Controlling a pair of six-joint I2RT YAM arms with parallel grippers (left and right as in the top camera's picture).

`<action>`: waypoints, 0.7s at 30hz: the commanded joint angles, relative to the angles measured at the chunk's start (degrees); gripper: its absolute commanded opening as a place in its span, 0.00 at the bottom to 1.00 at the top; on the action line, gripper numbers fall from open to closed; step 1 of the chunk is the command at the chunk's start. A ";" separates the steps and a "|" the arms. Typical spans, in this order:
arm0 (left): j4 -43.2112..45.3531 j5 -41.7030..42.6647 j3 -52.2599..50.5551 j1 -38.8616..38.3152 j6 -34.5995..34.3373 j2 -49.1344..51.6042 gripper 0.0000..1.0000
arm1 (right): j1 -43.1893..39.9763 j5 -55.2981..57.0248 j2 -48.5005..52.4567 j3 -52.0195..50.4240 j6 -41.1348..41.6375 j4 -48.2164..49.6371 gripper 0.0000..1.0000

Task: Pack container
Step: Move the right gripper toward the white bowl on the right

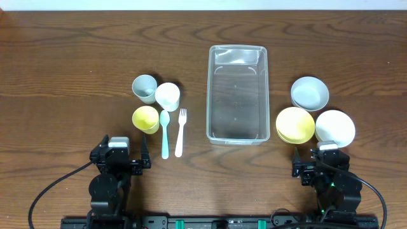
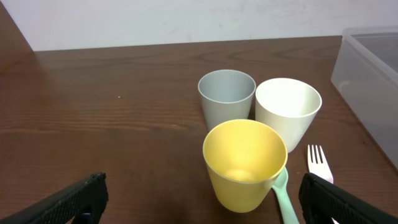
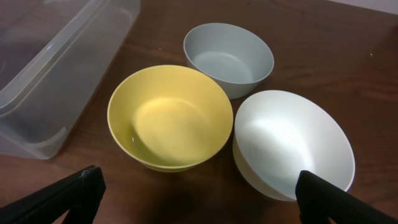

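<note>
Both of your hands were spread wide and held nothing: the left hand [image 1: 123,152] with its fingers well apart, and the right hand [image 1: 322,159] the same.

The container [image 1: 236,94] lay on the tabletop [image 1: 63,63], ahead of both hands and between them, forward and to the right of your left hand and forward and to the left of your right. It was empty.

You would likely have found it light. The clear plastic looked thin, so the long walls would probably bow under a pinch, and the smooth sides would be slippery. The rim was the best place to take it, one finger inside a wall and one outside, near a rounded corner where it should be stiffest.

The count:
- **Container:** one.
- **Cups:** three, just ahead of your left hand: a grey cup [image 2: 227,93], a white cup [image 2: 287,109] and a yellow cup [image 2: 244,158].
- **Bowls:** three, just ahead of your right hand: a grey bowl [image 3: 229,56], a yellow bowl [image 3: 169,115] and a white bowl [image 3: 289,143].
- **Cutlery:** one spoon [image 1: 165,133] and one fork [image 1: 180,130], side by side to the right of the cups.
</note>
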 commanded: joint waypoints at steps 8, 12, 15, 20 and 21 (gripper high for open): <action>-0.09 0.42 -1.46 0.26 -0.50 -0.35 0.98 | 0.57 -0.02 -0.42 -0.22 0.61 0.09 0.99; -0.11 0.44 -1.46 0.26 -0.50 -0.35 0.98 | 0.57 -0.02 -0.42 -0.22 0.61 0.09 0.99; -0.09 0.42 -1.46 0.26 -0.50 -0.35 0.98 | 0.57 -0.02 -0.42 -0.22 0.61 0.07 0.99; -0.09 0.42 -1.46 0.26 -0.50 -0.35 0.98 | 0.57 -7.02 -0.42 -0.22 4.50 4.42 0.99; -0.09 0.42 -1.46 0.26 -0.50 -0.35 0.98 | 0.57 -11.93 -0.42 -0.22 7.41 5.84 0.99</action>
